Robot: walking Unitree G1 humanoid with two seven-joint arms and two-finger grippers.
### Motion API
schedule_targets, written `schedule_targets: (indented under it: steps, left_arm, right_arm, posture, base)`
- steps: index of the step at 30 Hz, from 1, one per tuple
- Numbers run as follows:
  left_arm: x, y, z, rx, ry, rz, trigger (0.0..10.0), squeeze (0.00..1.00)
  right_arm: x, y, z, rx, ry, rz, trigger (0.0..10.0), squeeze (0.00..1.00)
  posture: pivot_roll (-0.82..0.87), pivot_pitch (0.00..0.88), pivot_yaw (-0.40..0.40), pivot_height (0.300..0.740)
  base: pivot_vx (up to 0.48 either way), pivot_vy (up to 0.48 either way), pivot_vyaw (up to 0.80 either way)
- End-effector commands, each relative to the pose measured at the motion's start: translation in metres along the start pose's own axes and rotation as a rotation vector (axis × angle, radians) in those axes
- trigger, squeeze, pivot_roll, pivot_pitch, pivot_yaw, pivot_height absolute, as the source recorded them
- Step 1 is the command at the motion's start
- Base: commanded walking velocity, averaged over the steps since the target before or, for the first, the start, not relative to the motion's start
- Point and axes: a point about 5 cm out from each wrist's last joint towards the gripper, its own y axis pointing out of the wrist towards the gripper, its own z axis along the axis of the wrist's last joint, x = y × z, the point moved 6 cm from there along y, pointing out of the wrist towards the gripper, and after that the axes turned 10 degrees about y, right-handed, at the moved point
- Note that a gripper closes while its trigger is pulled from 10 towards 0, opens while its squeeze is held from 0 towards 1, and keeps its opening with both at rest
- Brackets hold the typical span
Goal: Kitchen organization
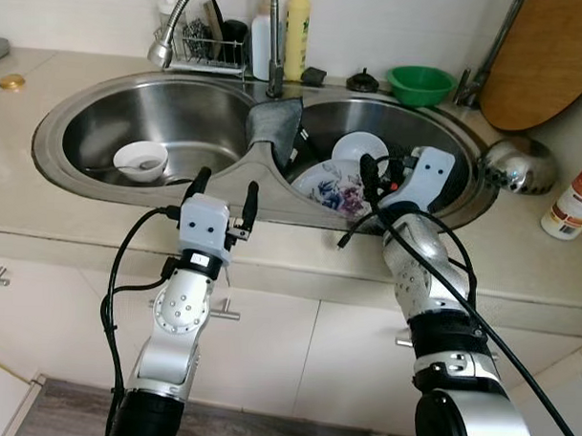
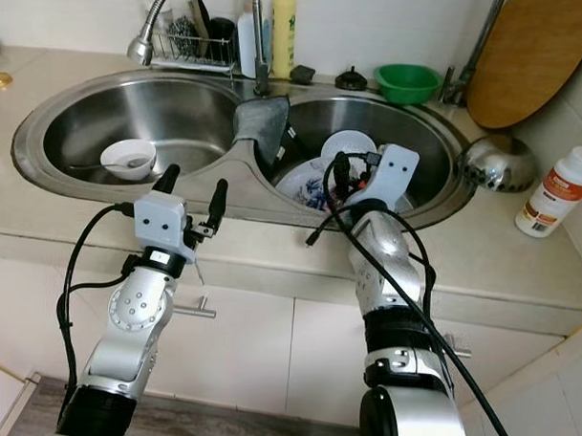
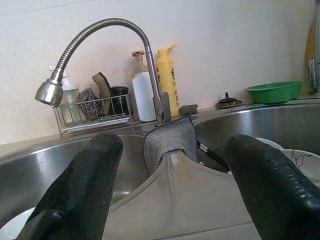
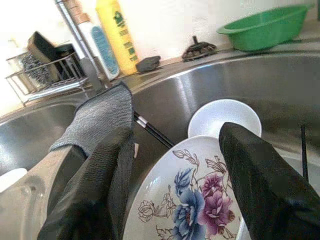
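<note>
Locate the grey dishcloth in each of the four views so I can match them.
Left eye: grey dishcloth draped over the divider between the two basins.
Right eye: same spot, upper centre.
Left wrist: hanging between the two black fingers.
Right wrist: beside the flowered plate.
Shared landmark: yellow bottle behind the sink.

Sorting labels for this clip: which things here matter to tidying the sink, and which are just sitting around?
Job:
floral plate
white bowl
small white dish
right gripper
left gripper

Lying about:
green bowl
yellow bottle
grey cloth
cutting board
</note>
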Motion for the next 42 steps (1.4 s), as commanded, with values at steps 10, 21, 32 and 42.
schedule_targets:
  steps: [10,21,32,42]
  left_arm:
    - [0.005,-0.001,-0.002,-0.008,-0.013,-0.013,10.0,0.00]
    - [0.005,0.000,0.001,0.002,-0.017,-0.018,10.0,0.00]
    - [0.002,-0.001,0.006,0.026,-0.018,-0.009,10.0,0.00]
    - [0.002,-0.001,0.008,0.036,-0.017,-0.009,10.0,0.00]
  right_arm:
    - [-0.013,-0.007,0.007,0.051,-0.066,0.056,10.0,0.00]
    - [-0.013,-0.009,0.007,0.062,-0.077,0.059,10.0,0.00]
    - [-0.025,-0.013,0.012,0.102,-0.109,0.110,10.0,0.00]
    - [-0.033,-0.017,0.011,0.117,-0.146,0.154,10.0,0.00]
  posture:
    - [0.05,0.000,-0.040,0.740]
    - [0.05,0.000,-0.041,0.740]
    - [0.05,0.000,-0.042,0.740]
    - [0.05,0.000,-0.042,0.740]
  base:
    - [0.000,0.000,0.00]
    - [0.000,0.044,0.00]
    - [0.000,0.480,0.00]
    - [0.000,0.480,0.00]
